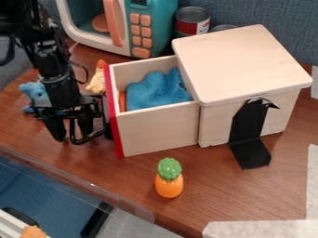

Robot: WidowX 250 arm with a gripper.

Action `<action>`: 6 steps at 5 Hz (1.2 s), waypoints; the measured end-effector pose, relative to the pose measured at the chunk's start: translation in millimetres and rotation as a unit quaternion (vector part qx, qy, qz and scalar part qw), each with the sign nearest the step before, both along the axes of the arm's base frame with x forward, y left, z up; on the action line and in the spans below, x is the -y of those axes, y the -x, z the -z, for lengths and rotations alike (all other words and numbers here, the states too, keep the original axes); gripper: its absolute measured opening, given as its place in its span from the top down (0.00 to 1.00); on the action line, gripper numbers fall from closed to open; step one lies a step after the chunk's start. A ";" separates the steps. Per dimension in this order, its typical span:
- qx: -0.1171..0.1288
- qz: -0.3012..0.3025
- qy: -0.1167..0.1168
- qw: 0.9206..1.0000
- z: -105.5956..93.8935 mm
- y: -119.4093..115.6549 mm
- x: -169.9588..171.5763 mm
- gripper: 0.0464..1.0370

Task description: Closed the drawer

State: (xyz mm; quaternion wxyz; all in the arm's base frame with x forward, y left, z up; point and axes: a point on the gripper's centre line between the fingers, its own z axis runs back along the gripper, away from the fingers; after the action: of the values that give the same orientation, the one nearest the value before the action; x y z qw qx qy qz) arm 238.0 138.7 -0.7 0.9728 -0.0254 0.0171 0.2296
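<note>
Nearest: pale sheet (258, 229) at lower right on the brown table (217, 200). Orange toy with green leafy top (169, 180) stands upright in front of the drawer (162, 130). Black gripper (72, 135) hangs on the left, by the drawer's red front (116, 123); fingers apart, gap wide, no object between them. Drawer sticks out to the left from the light wood box (239, 60), so it's open, with blue fluffy cloth (158, 88) inside. Black bent bracket (247, 123) on the box's near side, foot on the table. Blue toy (36, 90) behind the gripper, yellow toy (97, 82) behind the red front. Farthest: teal and white toy microwave (155, 28), a can (192, 22) between it and the box.
</note>
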 end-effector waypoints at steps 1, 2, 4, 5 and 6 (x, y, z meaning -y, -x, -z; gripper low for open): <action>0.008 -0.012 -0.007 1.000 0.1 1.7 1.9 0.67; 0.023 -0.014 -0.003 1.000 -4.2 4.3 12.5 0.83; 0.042 -0.059 0.027 0.997 -9.9 -6.5 34.4 0.89; 0.038 -0.073 0.032 0.996 -8.9 -20.0 55.3 0.89; 0.023 -0.076 0.034 0.996 -3.9 -24.8 64.1 0.89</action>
State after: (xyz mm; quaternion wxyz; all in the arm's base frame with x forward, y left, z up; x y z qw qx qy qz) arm 262.8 74.6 3.3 0.9513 -0.0646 0.0004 0.3013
